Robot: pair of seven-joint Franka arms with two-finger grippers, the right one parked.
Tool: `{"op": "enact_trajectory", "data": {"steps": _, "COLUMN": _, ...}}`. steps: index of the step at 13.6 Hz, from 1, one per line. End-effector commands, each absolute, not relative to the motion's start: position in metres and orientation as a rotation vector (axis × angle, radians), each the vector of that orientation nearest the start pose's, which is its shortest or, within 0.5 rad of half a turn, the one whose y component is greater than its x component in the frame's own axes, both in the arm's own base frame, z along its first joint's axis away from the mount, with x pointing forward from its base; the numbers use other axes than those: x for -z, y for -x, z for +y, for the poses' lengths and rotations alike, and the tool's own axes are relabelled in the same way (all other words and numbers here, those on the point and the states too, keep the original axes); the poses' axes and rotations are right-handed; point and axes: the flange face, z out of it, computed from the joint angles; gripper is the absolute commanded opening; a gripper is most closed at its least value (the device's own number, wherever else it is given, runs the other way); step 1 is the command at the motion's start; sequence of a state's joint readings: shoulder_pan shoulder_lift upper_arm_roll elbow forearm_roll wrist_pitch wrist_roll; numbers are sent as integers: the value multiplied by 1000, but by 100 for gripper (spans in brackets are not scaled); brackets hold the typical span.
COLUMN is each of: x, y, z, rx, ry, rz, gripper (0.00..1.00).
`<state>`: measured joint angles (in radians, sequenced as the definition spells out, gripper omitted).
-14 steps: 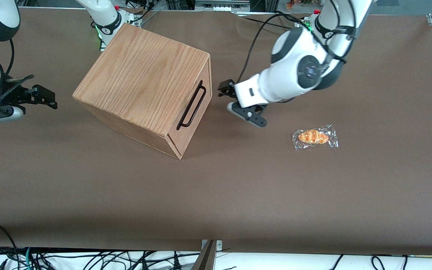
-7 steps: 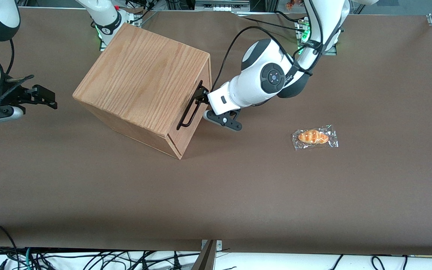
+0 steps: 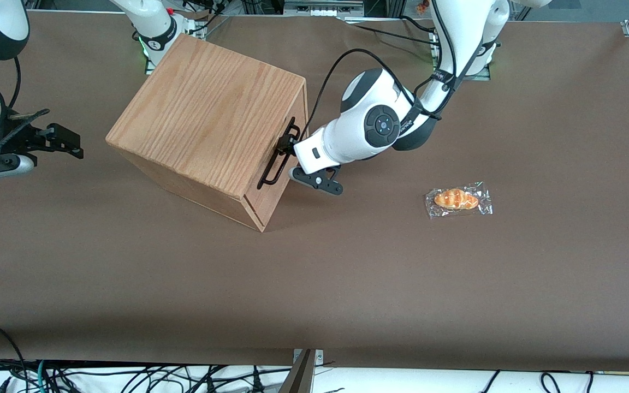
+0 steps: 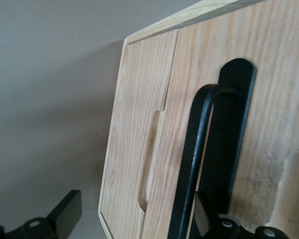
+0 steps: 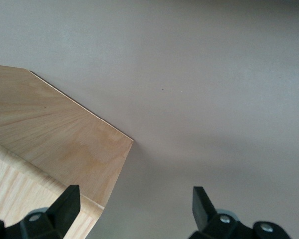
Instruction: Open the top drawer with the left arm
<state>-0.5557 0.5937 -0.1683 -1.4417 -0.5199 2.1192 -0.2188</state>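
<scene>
A: Where's the gripper (image 3: 286, 143)?
B: At the top drawer's (image 3: 282, 164) black bar handle (image 3: 278, 154), on the oak cabinet (image 3: 205, 117). Fingers (image 4: 65, 216) spread apart, one each side of the bar, not clamped.
A: Drawer?
B: Flush w/ cabinet front. Wrapped croissant (image 3: 456, 198) well apart, toward working arm's end.

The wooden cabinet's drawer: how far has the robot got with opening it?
Reaching looks done: the left arm's black two-finger gripper is at the long black bar handle on the light-wood top drawer of the oak-grain box cabinet, its fingers open around the bar. Closing on it and pulling remain; the drawer front sits flush, unopened.
</scene>
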Motion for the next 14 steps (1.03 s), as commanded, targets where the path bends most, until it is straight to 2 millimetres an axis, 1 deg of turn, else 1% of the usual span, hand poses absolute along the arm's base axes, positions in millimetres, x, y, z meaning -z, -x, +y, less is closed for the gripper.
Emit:
{"op": "enact_trajectory", "data": {"steps": 1, "x": -364, "y": -555, "z": -476, "rx": 210, "ry": -2592, "rz": -275, "gripper": 100}}
{"op": "enact_trajectory", "data": {"steps": 2, "x": -364, "y": -561, "z": -469, "rx": 201, "ry": -2604, "rz": -270, "gripper": 100}}
{"op": "enact_trajectory", "data": {"steps": 4, "x": -363, "y": -565, "z": -463, "rx": 184, "ry": -2626, "rz": -278, "gripper": 100}}
{"op": "enact_trajectory", "data": {"steps": 7, "x": -363, "y": -581, "z": -442, "rx": 162, "ry": -2657, "rz": -258, "gripper": 100}}
{"op": "enact_trajectory", "data": {"steps": 8, "x": -363, "y": -583, "z": -438, "rx": 160, "ry": -2664, "rz": -261, "gripper": 100}}
{"op": "enact_trajectory", "data": {"steps": 10, "x": -365, "y": -596, "z": -420, "rx": 136, "ry": -2690, "rz": -246, "gripper": 100}}
{"op": "enact_trajectory", "data": {"steps": 14, "x": -365, "y": -613, "z": -389, "rx": 145, "ry": -2707, "rz": -198, "gripper": 100}}
